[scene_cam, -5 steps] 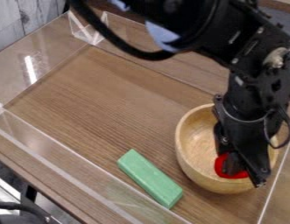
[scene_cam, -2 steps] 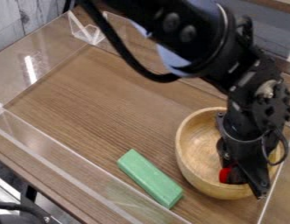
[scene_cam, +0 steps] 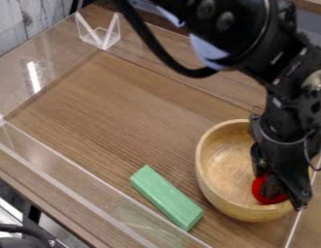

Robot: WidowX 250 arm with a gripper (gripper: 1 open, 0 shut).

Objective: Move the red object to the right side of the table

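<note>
Under the gripper [scene_cam: 275, 186], inside the wooden bowl [scene_cam: 225, 167], sits the red object [scene_cam: 267, 191]. Only a small red patch shows, approx. at the fingertips, against the bowl's right inner wall. Its green top isn't visible, so which way it points can't be told, and it's too round and too covered to give a long axis.

Gripper pts nearly straight down into the bowl; black fingers flank the red patch w/ a narrow gap, and they appear clamped on the red object, though the contact itself is hard to make out. Black arm and wrist block most of the bowl's right rim and part of its back. Upper arm is cut off at the top edge.

Bowl holds nothing else visible; its left inner floor is bare wood. Left of the gripper and nearer the front wall, a green block [scene_cam: 166, 196] lies flat on the table [scene_cam: 111, 116], apart from the bowl. Clear acrylic walls [scene_cam: 47, 68] border the table, w/ glare on them.
</note>
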